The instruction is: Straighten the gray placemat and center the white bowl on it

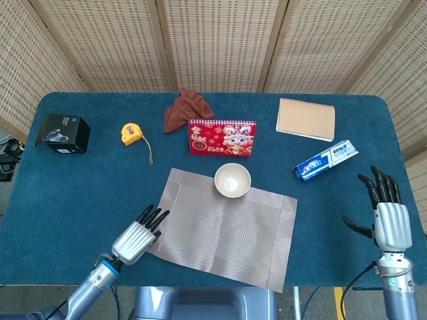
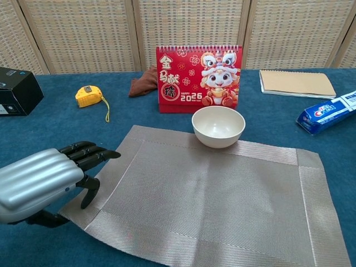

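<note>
- The gray woven placemat lies skewed on my blue table.
- The small white bowl sits on the placemat's far edge, just before the red desk calendar.
- My left hand moves at the placemat's left edge, fingers extended, gripping nothing.
- My right hand hangs spread and empty, well apart from the placemat.
</note>
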You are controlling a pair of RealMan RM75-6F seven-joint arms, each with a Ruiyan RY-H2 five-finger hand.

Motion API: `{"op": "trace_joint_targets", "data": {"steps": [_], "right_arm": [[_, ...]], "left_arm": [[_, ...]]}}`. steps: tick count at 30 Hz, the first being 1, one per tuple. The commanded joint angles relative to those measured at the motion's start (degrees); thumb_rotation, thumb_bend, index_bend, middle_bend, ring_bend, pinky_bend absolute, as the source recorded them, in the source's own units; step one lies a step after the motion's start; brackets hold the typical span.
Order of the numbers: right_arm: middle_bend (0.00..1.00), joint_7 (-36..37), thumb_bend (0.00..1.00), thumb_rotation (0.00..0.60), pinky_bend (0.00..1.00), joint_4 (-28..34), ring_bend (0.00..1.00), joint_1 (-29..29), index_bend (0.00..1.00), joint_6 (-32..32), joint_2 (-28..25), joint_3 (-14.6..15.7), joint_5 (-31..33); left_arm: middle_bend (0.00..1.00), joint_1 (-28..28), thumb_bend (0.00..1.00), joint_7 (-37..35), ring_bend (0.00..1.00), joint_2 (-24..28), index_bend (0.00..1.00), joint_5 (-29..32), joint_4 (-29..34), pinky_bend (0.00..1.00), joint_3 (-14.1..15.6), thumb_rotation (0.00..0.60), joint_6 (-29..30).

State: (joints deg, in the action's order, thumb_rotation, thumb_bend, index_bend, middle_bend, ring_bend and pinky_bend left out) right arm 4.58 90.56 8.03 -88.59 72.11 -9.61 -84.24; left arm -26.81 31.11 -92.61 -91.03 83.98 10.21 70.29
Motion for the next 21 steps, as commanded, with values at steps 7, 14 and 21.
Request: {"op": "trace_joint_targets", "data": {"steps": [7, 14, 21], "right_arm": [[0.00, 0.23, 0.17, 0.600, 0.00, 0.31, 0.00, -0.09, 0.19, -0.12, -0.17, 0.08, -0.23], [0.00, 0.52, 0.17, 0.600, 0.00, 0.72, 0.00, -0.23, 0.19, -0.31, -0.44, 0.16, -0.48], [0.00, 0.38, 0.17, 0.600, 0.00, 0.87, 0.00, -0.29, 0.19, -0.44, -0.44, 0.25, -0.72]], "left_arm": [[0.00, 1.85, 0.45, 0.63, 0.00, 1.31, 0.72, -3.67, 2.08, 0.00, 3.21, 0.600, 0.51], [0.00, 3.46, 0.45, 1.58, 0.00, 2.62, 0.73, -5.82, 3.75, 0.00, 5.12, 0.600, 0.13], [0.00, 4.24, 0.45, 1.30, 0.00, 3.27, 0.73, -7.36, 4.32, 0.00, 5.65, 0.600, -0.05]]}}
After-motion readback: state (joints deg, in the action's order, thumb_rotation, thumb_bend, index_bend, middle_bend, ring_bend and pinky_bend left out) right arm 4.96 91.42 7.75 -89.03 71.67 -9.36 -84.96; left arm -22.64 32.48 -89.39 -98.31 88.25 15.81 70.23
